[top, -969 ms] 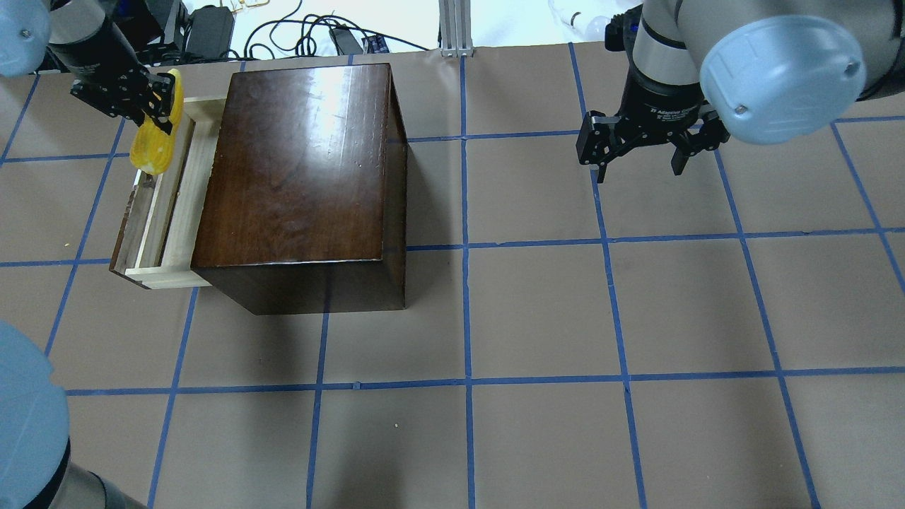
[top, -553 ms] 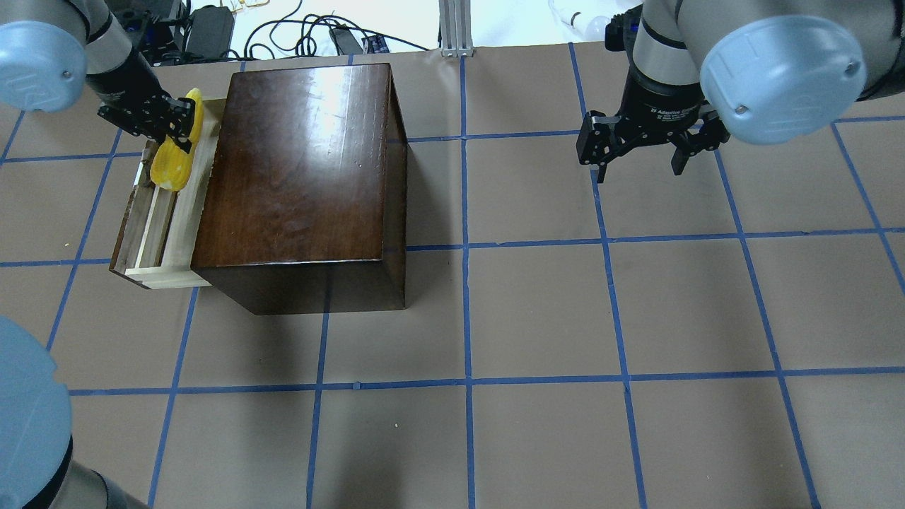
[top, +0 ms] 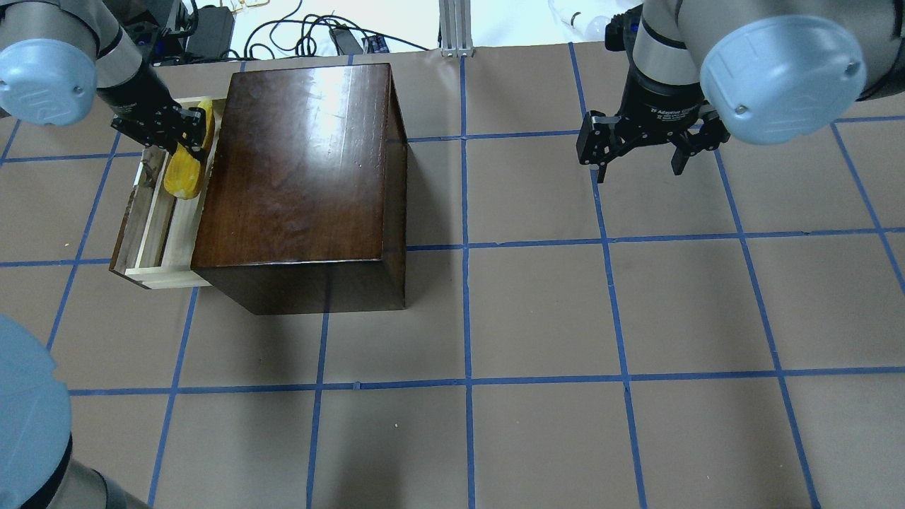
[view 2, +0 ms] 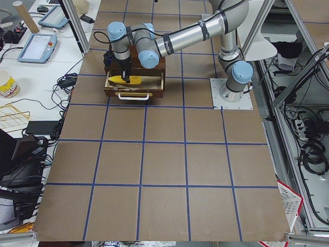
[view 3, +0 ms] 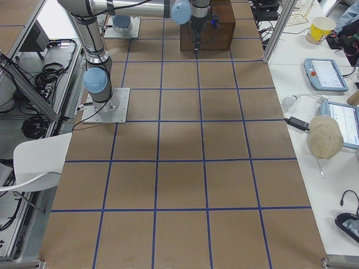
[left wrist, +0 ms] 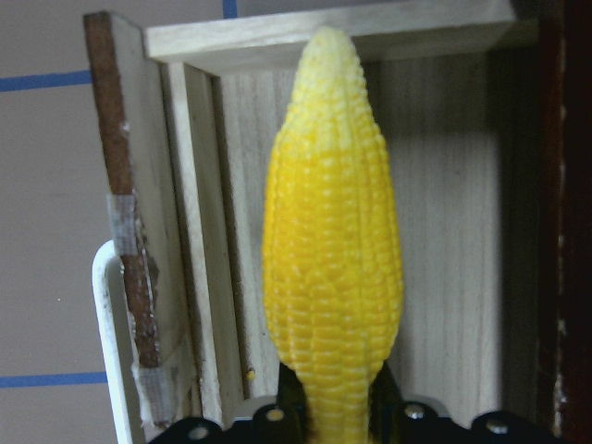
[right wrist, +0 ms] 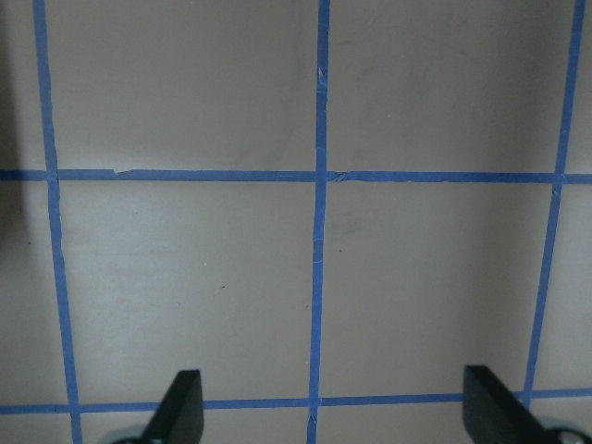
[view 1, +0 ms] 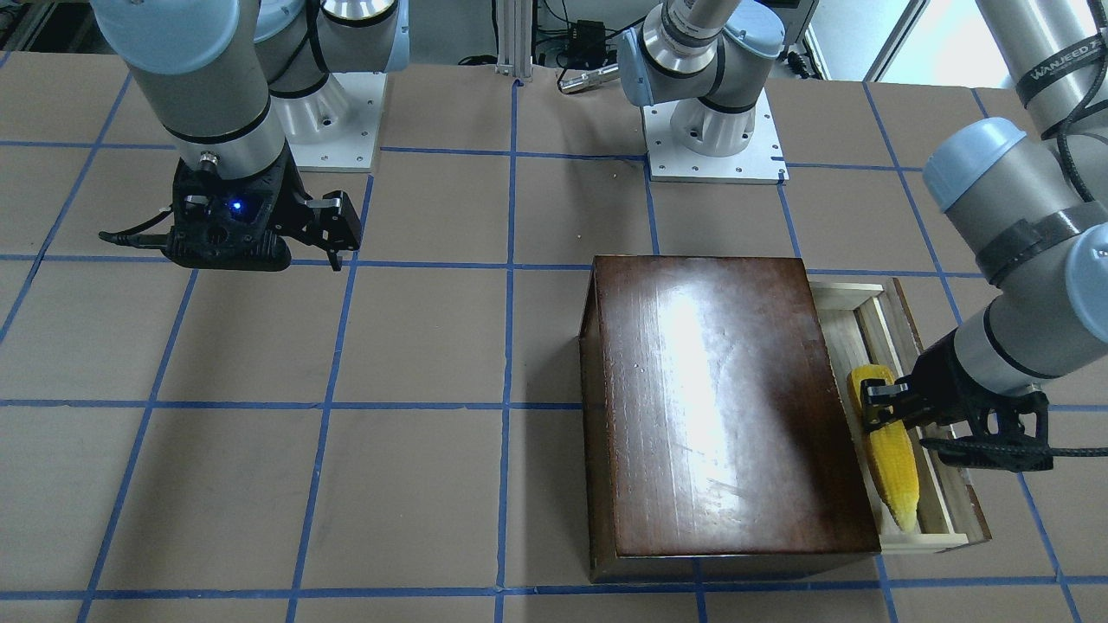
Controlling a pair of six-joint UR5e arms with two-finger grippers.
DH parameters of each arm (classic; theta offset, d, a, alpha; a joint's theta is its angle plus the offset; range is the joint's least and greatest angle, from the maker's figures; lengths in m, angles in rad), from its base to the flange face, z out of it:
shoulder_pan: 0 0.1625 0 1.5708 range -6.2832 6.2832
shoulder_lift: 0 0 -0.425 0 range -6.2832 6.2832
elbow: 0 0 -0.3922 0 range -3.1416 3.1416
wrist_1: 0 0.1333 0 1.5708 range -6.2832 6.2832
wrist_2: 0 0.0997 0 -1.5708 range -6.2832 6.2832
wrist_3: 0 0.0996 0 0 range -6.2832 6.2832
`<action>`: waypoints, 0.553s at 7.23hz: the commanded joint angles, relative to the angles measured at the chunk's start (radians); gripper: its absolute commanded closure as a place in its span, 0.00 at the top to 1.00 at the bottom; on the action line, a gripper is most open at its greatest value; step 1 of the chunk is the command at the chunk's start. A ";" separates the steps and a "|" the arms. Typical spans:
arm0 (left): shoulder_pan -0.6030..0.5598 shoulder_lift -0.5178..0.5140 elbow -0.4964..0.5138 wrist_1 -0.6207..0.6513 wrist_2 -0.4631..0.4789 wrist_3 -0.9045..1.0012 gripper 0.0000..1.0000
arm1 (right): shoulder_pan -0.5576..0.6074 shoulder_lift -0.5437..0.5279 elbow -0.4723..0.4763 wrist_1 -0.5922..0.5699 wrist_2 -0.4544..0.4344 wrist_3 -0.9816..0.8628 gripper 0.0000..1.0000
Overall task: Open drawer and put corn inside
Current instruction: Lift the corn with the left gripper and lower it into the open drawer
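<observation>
The dark-brown box [top: 297, 162] stands on the table's left half, and its pale wood drawer [top: 159, 226] is pulled out to the left. My left gripper [top: 196, 131] is shut on the thick end of the yellow corn [top: 185, 172]. It holds the corn lengthwise over the drawer's inside, close to the box. In the left wrist view the corn [left wrist: 333, 277] hangs over the drawer floor [left wrist: 444, 277]. I cannot tell whether it touches the floor. In the front view the corn [view 1: 892, 459] lies within the drawer's rim [view 1: 926, 541]. My right gripper [top: 638, 171] is open and empty above the table.
The drawer's front panel carries a white handle [left wrist: 106, 324]. Cables and power bricks [top: 212, 32] lie beyond the table's far edge. The brown table [top: 537, 311] has a blue tape grid. The right wrist view shows only bare table [right wrist: 314, 259] below the open fingers.
My left gripper has lowered the corn towards the drawer's inside beside the box. The right arm has not moved.
</observation>
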 commanded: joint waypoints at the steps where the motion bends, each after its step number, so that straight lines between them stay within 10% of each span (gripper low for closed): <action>1: 0.004 0.005 -0.001 0.000 -0.030 -0.004 1.00 | 0.000 0.000 0.000 -0.001 0.000 0.000 1.00; 4: 0.008 0.031 0.018 -0.002 -0.021 -0.004 1.00 | 0.000 0.000 0.000 -0.001 0.000 0.000 1.00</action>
